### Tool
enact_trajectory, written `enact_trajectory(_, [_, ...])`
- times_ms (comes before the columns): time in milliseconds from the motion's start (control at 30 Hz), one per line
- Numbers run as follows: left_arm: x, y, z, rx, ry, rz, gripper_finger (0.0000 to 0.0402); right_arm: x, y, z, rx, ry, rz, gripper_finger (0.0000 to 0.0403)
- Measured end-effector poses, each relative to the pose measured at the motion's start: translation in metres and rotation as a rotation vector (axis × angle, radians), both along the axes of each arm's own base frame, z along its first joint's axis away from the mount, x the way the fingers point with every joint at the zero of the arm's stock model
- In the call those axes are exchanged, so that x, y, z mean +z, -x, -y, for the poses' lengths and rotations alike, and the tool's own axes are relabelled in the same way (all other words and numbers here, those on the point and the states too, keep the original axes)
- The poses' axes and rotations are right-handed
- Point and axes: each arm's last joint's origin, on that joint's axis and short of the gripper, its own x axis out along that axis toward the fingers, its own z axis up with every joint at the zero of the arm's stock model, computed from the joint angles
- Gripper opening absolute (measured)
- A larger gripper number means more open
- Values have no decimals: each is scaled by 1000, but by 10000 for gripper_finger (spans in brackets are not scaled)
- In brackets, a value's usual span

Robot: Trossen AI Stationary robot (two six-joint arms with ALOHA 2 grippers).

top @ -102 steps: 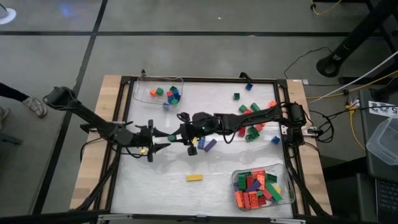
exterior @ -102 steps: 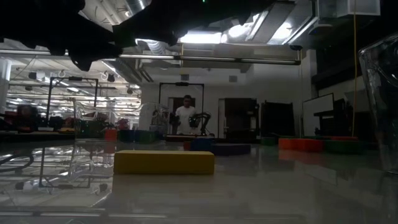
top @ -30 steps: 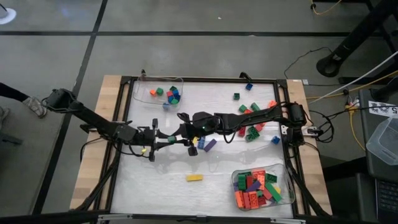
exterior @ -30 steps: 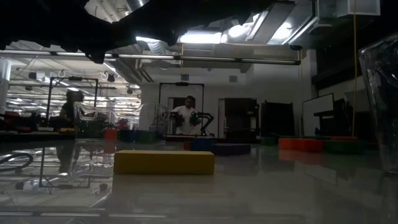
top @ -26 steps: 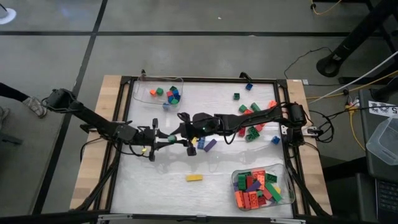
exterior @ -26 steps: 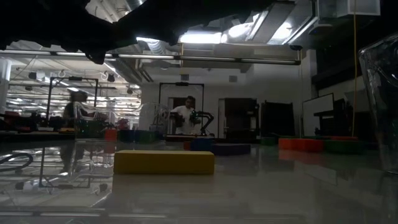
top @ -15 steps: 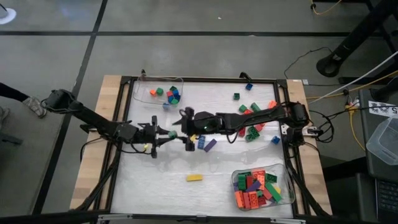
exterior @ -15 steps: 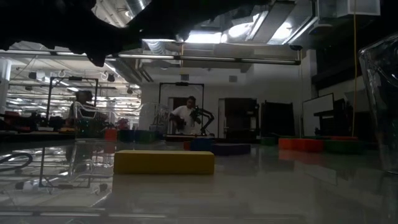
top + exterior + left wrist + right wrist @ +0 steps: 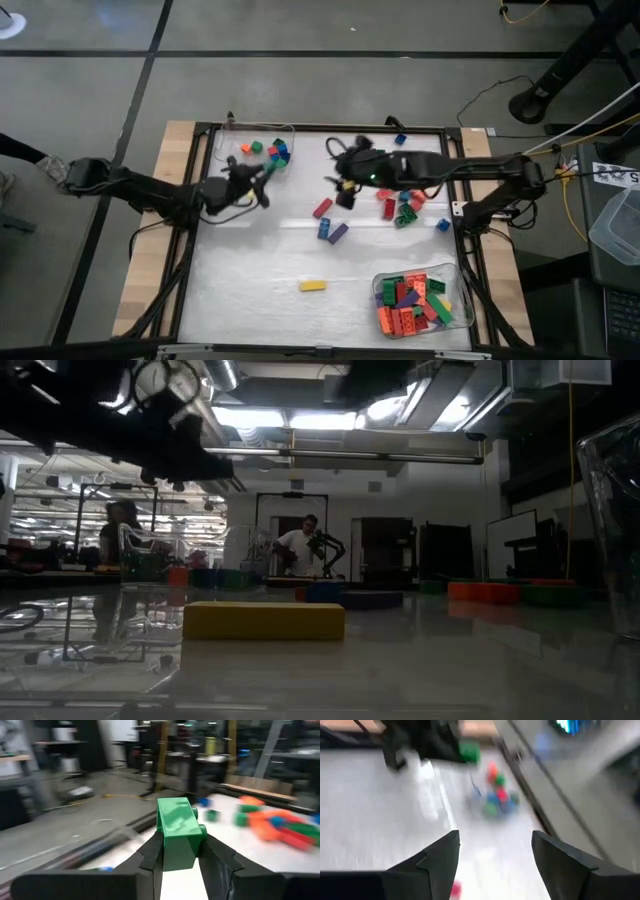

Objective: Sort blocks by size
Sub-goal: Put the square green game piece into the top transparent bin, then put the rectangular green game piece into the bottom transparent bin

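My left gripper (image 9: pixel 258 186) is near the table's far left, beside the clear tray (image 9: pixel 290 132) that holds short blocks (image 9: pixel 274 152). It is shut on a green block (image 9: pixel 177 835), which also shows in the right wrist view (image 9: pixel 469 752). My right gripper (image 9: pixel 345 182) hovers open over the far middle of the table, with nothing between its fingers (image 9: pixel 440 860). Red (image 9: pixel 322 208), blue (image 9: pixel 323 229) and purple (image 9: pixel 338 233) blocks lie flat mid-table. A yellow block (image 9: pixel 312 286) lies nearer the front edge. My left gripper pinches the green block between its two fingers, on two opposite sides (image 9: pixel 162 851). The block sticks out past the fingertips (image 9: pixel 216 857), with studs (image 9: pixel 201 827) showing on one side. It is lifted clear of the table.
A clear tray (image 9: pixel 452 272) of long blocks stands at the near right. Several loose blocks (image 9: pixel 405 200) lie scattered at the far right, below the right arm. In the low view the yellow block (image 9: pixel 264 620) lies in front, and people stand in the room behind.
The two grippers met mid-table around the green block. My right gripper opened and let go of it, then drew back toward the far right. My left gripper carried the block toward the far-left tray, lifted clear.
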Motion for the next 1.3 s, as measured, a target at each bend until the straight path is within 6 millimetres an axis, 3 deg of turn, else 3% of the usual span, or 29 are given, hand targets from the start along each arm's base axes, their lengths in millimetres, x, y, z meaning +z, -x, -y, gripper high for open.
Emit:
enact_trajectory(167, [-2, 6, -29, 163, 2, -23, 91, -1, 41, 21, -228, -169, -160, 234])
enact_trajectory(367, [-5, 13, -49, 271, 42, -12, 101, -17, 77, 48, -493, -312, -430, 224])
enact_trajectory(700, [-13, 21, -61, 375, 185, 77, 174, -54, 99, 99, -668, -489, -548, 220])
enact_trajectory(900, [-15, 19, -59, 284, 226, 68, 182, -88, 115, 127, -734, -575, -570, 220])
enact_trajectory(1300, [-15, 17, -58, 234, 239, 66, 178, -150, 145, 143, -808, -685, -622, 220])
